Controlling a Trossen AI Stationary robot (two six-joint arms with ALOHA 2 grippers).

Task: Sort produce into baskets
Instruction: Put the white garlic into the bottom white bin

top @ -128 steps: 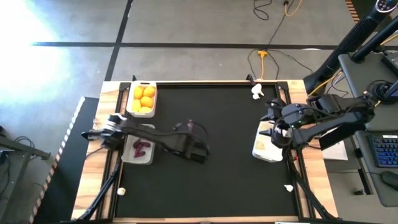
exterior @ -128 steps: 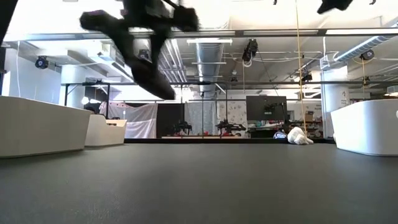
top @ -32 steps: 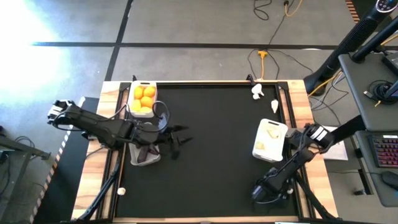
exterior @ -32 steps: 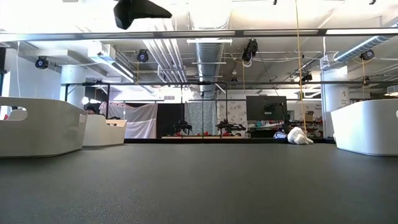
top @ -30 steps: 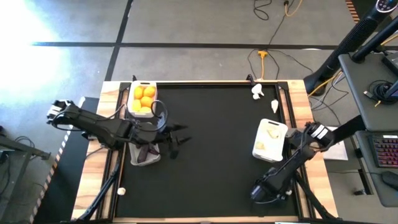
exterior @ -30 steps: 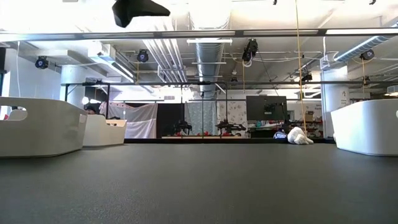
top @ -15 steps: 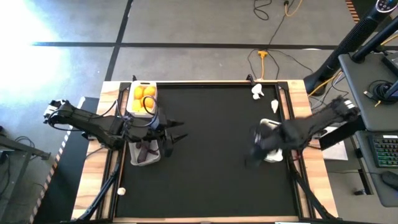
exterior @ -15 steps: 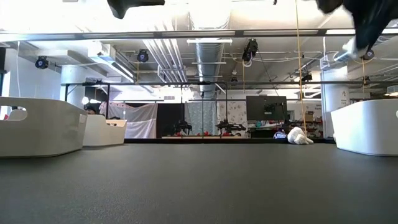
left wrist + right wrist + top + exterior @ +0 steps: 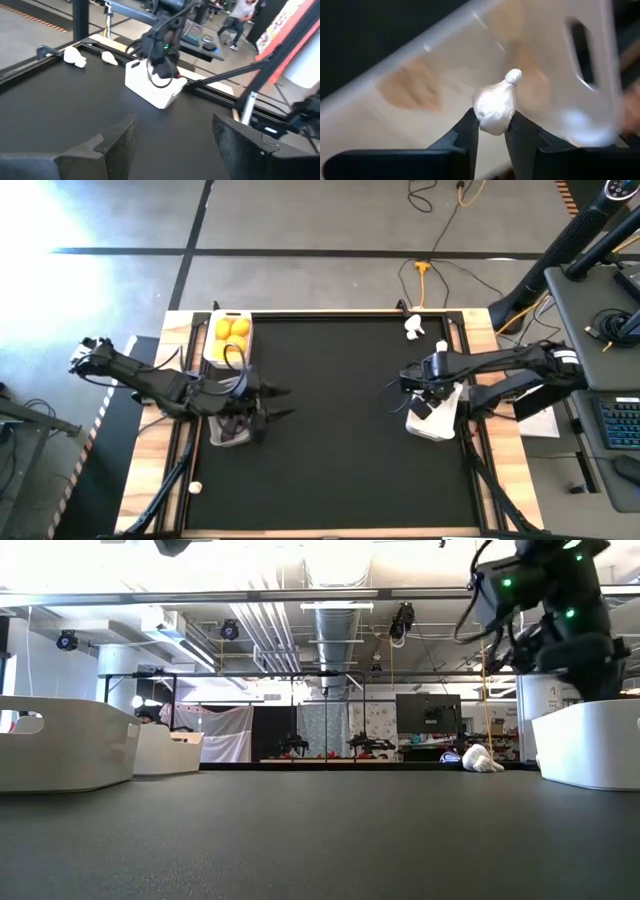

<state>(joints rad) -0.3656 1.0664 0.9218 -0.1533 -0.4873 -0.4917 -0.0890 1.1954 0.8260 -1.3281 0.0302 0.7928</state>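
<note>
A white garlic bulb (image 9: 495, 106) is clamped between the two dark fingers of the right gripper (image 9: 491, 131), its pointed tip upward in the wrist view. Half a second earlier this gripper was swinging in over the mat as a blur; now it is held above the white basket (image 9: 432, 420) at the right edge of the mat, whose pale floor and slotted handle lie directly beneath the bulb. A second ago the same arm was folded low at the near right corner of the table. It is now stretched across from the right, elbow raised, wrist reaching over the bin.

The left gripper (image 9: 272, 404) is seen with its fingers spread apart and nothing between them, hanging beside the basket of dark eggplants (image 9: 230, 428); the arm has been drawn slightly back toward that bin. The citrus fruits (image 9: 232, 329) lie in the far left basket. Two more garlic bulbs (image 9: 413, 329) rest on the mat by its far right corner.
</note>
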